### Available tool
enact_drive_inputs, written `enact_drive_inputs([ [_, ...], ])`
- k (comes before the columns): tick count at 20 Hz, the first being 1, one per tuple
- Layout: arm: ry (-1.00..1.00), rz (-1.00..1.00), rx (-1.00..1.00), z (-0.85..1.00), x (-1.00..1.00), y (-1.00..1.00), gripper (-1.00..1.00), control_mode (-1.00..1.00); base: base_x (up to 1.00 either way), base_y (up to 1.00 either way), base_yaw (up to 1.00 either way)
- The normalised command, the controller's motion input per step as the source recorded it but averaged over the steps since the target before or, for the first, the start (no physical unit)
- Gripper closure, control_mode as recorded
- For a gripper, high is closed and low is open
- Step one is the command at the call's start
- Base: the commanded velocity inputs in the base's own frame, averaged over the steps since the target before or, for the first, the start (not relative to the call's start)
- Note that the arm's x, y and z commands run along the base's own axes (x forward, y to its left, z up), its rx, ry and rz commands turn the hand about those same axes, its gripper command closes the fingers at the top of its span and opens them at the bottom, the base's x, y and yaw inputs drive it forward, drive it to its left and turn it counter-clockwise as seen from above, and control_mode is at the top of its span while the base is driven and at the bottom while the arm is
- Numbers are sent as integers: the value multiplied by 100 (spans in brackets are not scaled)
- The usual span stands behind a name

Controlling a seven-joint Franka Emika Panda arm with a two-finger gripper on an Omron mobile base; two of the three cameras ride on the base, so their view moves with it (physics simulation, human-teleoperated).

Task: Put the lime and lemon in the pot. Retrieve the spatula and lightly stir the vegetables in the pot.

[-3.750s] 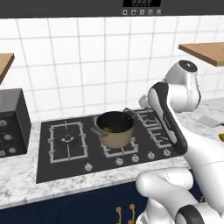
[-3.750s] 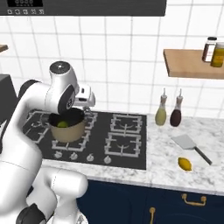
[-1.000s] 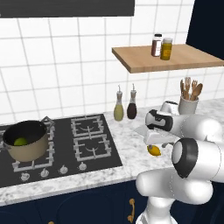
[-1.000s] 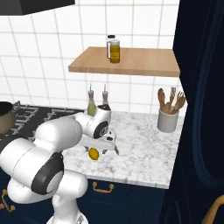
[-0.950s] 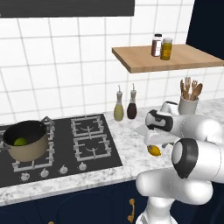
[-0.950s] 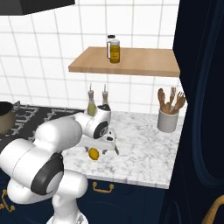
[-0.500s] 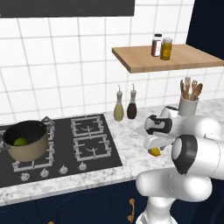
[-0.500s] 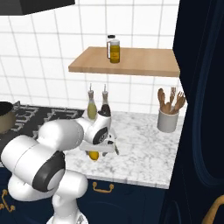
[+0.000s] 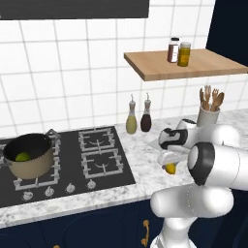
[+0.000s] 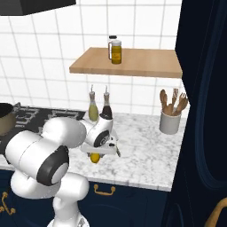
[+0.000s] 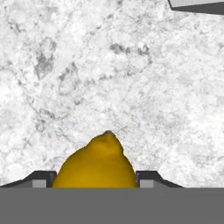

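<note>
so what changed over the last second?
The pincer came down over the lemon on the marble counter, and its fingers now flank the fruit. The lime stayed in the pot; the base held its place.

A black gas hob (image 9: 72, 160) with grey grates sits at the lower left of the left base view, set into the white marbled desk (image 9: 140, 167). Two bottles stand side by side to the right of it at frame centre, against the white tiled wall (image 9: 72, 72): a yellowish oil bottle (image 9: 131, 121) and a dark one (image 9: 146, 119). A wooden shelf (image 9: 184, 65) at the upper right carries two jars, a dark-filled one (image 9: 173, 50) and an amber one (image 9: 184, 54), touching or nearly so. Below the shelf, at the right, a pale grey crock (image 10: 169, 122) holds wooden utensils (image 10: 173, 102). Dark blue cabinet fronts (image 10: 133, 199) with brass handles (image 10: 104, 190) run under the desk. A dark range hood (image 9: 72, 8) spans the top left.
</note>
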Motion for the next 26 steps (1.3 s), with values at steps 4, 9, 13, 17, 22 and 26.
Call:
enact_drive_inputs([
  [4, -20, 0, 0, 11, -27, 16, 100, -100, 0, 0, 0],
  [9, -36, 0, 0, 71, -37, 51, 100, -100, 0, 0, 0],
  [13, -8, 0, 0, 100, -17, 64, 100, -100, 0, 0, 0],
  [17, -3, 0, 0, 78, -18, 54, 100, -100, 0, 0, 0],
  [22, -3, 0, 0, 91, -33, 0, 100, -100, 0, 0, 0],
  [26, 3, 0, 0, 85, -25, -21, 100, -100, 0, 0, 0],
])
